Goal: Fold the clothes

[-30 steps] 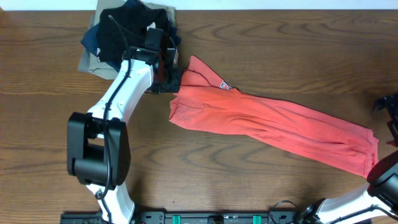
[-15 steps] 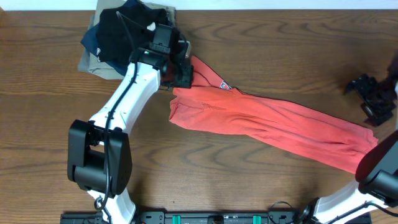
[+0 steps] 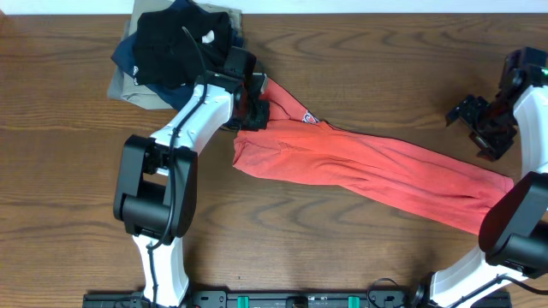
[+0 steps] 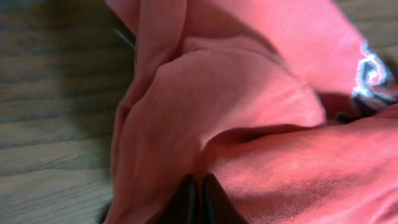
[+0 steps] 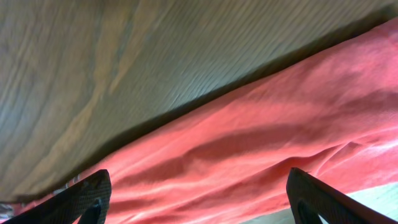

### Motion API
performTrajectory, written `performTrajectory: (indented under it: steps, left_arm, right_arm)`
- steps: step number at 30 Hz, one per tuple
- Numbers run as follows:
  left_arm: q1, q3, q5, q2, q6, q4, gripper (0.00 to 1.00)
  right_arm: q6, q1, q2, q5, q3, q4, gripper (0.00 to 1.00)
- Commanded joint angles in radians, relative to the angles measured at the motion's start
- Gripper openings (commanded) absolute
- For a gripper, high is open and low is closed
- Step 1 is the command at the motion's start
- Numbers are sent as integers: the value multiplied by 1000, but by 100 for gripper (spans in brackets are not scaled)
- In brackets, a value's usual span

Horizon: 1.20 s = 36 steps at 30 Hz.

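The clothes [image 3: 368, 167], a red-orange T-shirt, lie bunched in a long band from the upper left to the lower right of the table. A small round logo [image 3: 308, 118] shows near the left end. My left gripper [image 3: 254, 109] sits on that left end. In the left wrist view it [image 4: 199, 190] is shut, its tips pressed together where a fold of the shirt [image 4: 249, 112] runs in. My right gripper [image 3: 479, 128] hovers open above the table, just beyond the shirt's right end. In the right wrist view its fingers [image 5: 87, 199] stand wide apart over the red cloth [image 5: 280, 124].
A pile of black, navy and khaki garments [image 3: 171, 43] lies at the back left, right behind the left arm. The table's far edge [image 3: 385, 10] runs along the top. Bare wood [image 3: 368, 60] lies behind the shirt.
The left gripper slid right onto the shirt's left end and closed. The right arm swung in from the right edge, up and to the left, its jaws still wide.
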Motion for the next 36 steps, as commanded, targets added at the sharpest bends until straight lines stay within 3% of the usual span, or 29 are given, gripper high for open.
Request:
performTrajectory:
  steps: [1, 6, 12, 20, 26, 28, 32, 36]
  left_arm:
    - [3, 9, 15, 42, -6, -10, 8]
    - [11, 9, -34, 78, -7, -75, 7]
    - [35, 9, -389, 77, -139, -180, 6]
    - [78, 9, -395, 21, -198, -249, 6]
    - [76, 9, -380, -122, -262, -275, 6]
    - [74, 9, -311, -172, -264, -280, 6]
    - [58, 9, -135, -198, -214, -259, 6]
    - [8, -10, -16, -180, -189, -226, 6]
  right_arm:
    - [-18, 39, -13, 4, -3, -9, 88]
    - [-52, 76, -13, 8, -3, -22, 86]
    - [-59, 100, -13, 45, -7, -55, 87]
    - [-59, 135, -13, 44, -97, -26, 88]
    - [-84, 190, -13, -43, -252, 106, 89]
    - [-120, 214, -13, -92, -301, 157, 75]
    - [-118, 264, -13, -116, -348, 216, 30]
    - [-104, 321, -13, -116, -349, 239, 27]
